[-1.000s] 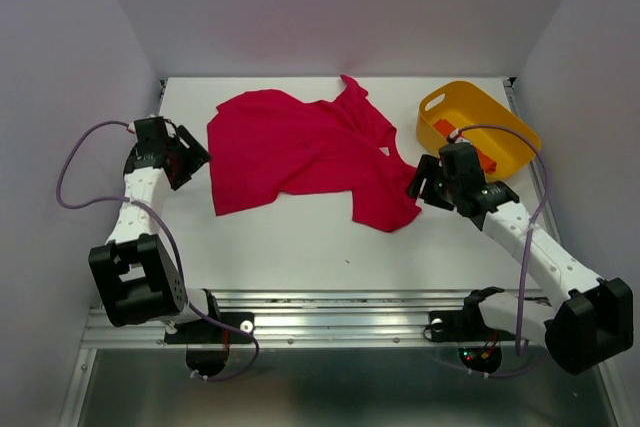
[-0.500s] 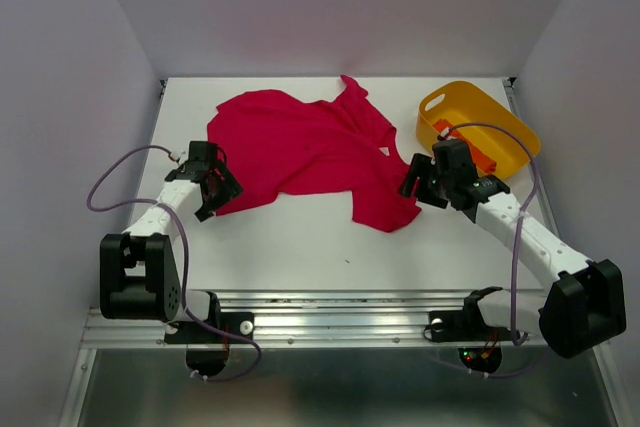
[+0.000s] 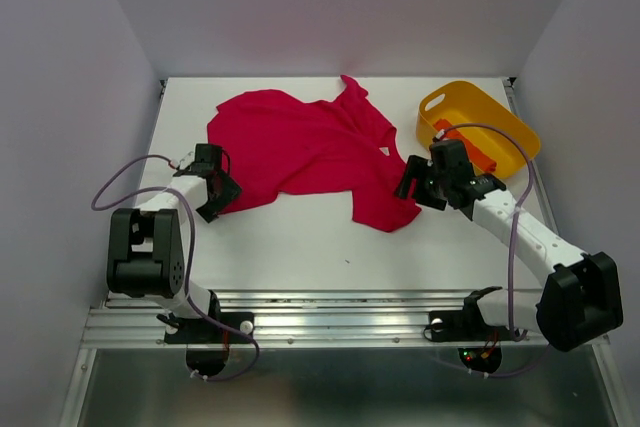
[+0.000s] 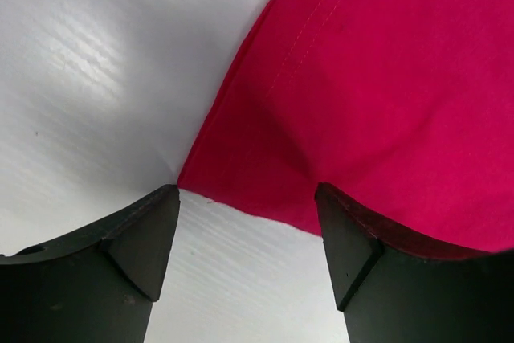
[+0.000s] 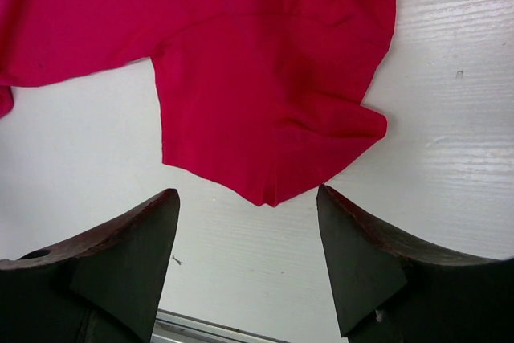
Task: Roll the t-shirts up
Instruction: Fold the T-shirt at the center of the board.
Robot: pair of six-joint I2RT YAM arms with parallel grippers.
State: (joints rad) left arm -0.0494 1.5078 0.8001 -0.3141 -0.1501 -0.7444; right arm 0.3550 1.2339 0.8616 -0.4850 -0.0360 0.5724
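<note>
The crimson-red t-shirt [image 3: 305,152] lies spread and rumpled on the white table, sleeve corner pointing to the near right. My left gripper [image 3: 213,190] is open at the shirt's near left corner; in the left wrist view the corner's hem [image 4: 265,206] lies between the open fingers, low over the table. My right gripper [image 3: 412,184] is open beside the shirt's near right corner, which shows just ahead of its fingers in the right wrist view [image 5: 269,190]. An orange bundle [image 3: 478,159] lies in the yellow basket [image 3: 450,99], partly hidden by the right arm.
The yellow basket stands at the far right of the table, close behind the right wrist. Grey walls close in the table on the left, right and back. A metal rail [image 3: 330,312] runs along the near edge.
My left gripper came down to the shirt's near left corner. My right gripper shifted slightly left, closer to the shirt's near right corner. The shirt has not moved.
</note>
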